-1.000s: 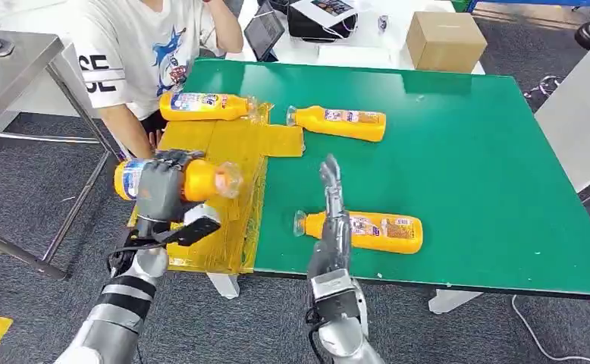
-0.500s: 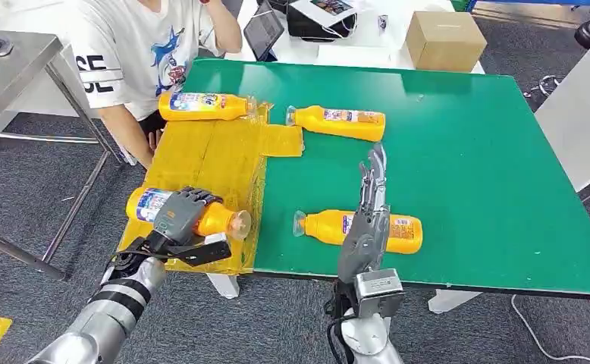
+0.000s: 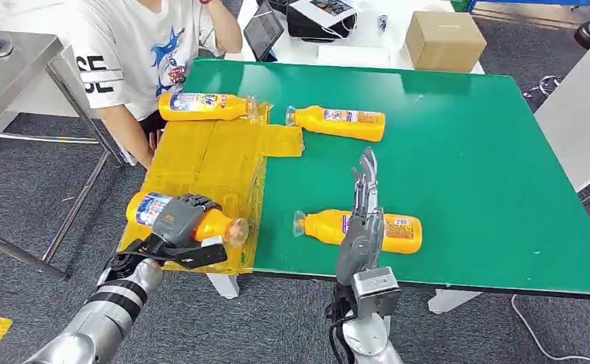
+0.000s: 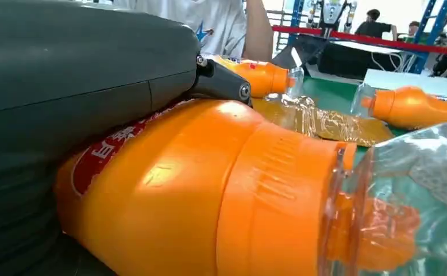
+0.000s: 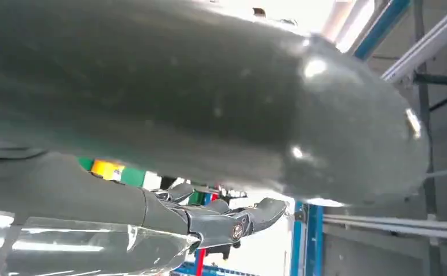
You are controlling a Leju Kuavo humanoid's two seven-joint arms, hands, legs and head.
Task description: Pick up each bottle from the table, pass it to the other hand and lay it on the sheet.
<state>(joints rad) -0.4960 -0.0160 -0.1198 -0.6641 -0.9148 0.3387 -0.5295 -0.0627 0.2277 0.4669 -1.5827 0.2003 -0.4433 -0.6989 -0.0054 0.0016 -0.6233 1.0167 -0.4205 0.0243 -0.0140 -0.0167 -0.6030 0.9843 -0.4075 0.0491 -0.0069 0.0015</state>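
Observation:
My left hand (image 3: 180,218) grips an orange bottle (image 3: 218,222) with a clear cap, which lies on the near end of the yellow sheet (image 3: 208,155). In the left wrist view the bottle (image 4: 209,190) is close up under the hand (image 4: 66,86). A second bottle (image 3: 201,107) lies on the sheet's far end. Two more lie on the green table (image 3: 466,152): one far (image 3: 345,123), one near (image 3: 400,232). My right hand (image 3: 364,208) hovers over the near bottle's middle, open with fingers (image 5: 232,221) stretched out straight.
A person in a white T-shirt (image 3: 136,45) sits at the table's far left corner, next to the sheet. A cardboard box (image 3: 445,39) and a tablet (image 3: 265,30) stand beyond the far edge. A grey metal table (image 3: 11,68) is at the left.
My left hand has lowered its bottle onto the near end of the sheet. My right hand has swung right and forward over the near table bottle, then held almost still.

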